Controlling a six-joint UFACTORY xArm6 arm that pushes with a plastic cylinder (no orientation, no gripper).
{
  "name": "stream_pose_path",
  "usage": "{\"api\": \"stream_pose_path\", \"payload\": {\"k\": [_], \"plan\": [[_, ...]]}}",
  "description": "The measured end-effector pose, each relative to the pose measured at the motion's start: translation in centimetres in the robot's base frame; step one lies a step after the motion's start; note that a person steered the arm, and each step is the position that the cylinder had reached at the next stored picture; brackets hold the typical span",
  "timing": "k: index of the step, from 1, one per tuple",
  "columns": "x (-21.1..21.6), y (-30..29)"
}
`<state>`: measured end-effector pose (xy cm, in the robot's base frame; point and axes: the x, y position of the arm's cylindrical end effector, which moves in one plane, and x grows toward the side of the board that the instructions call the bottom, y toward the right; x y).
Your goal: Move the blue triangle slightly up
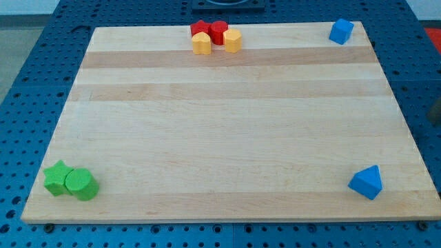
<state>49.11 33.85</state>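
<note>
The blue triangle [366,182] lies near the bottom right corner of the wooden board [227,124]. A second blue block [340,31], blocky in shape, sits at the top right corner. My tip shows only partly at the right edge of the camera view, off the board, above and to the right of the blue triangle.
At the top middle edge, two red blocks [209,30] touch two yellow blocks [216,42] in a tight cluster. A green star [58,178] and a green cylinder [82,184] touch at the bottom left corner. A blue perforated table [34,69] surrounds the board.
</note>
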Motion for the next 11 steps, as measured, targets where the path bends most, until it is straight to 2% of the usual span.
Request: {"api": "stream_pose_path", "payload": {"k": [1,2,3,4,5,6,7,8,10,11], "plan": [[8.2,-4.4],[12.7,-9.7],[12.4,-15.1],[9.2,-16.6],[8.4,-16.9],[12.7,-17.3],[12.8,-16.8],[12.2,-14.2],[7.9,-14.1],[8.6,-14.1]]}}
